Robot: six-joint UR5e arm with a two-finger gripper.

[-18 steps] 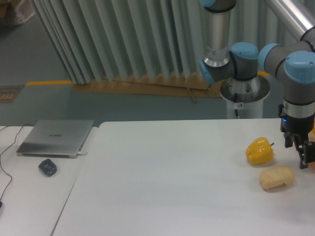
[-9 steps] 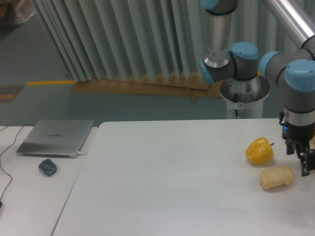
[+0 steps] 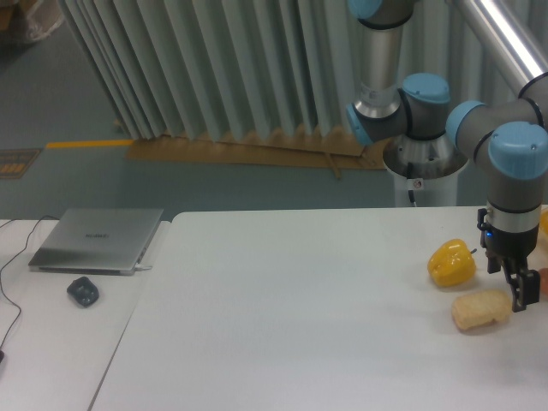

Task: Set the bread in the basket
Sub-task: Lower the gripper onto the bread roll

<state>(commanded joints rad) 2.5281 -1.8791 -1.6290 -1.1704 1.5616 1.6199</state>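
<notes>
1. The bread (image 3: 481,309) lies on the white tabletop (image 3: 300,308) near its right edge, in the same spot as a second ago.
2. The hand (image 3: 519,291) hangs at the bread's right end, its dark fingers pointing down; whether they touch the roll is hard to tell. From this angle I cannot tell if the fingers are spread or closed, and nothing is visibly held.
3. Over the last second the hand has come down a little, staying near the bread's right end.
4. A yellow pepper (image 3: 451,263) sits just behind and left of the bread, unmoved.
5. Far left, a closed laptop (image 3: 97,240) and a dark mouse (image 3: 83,291) rest on a second surface, unchanged.
</notes>
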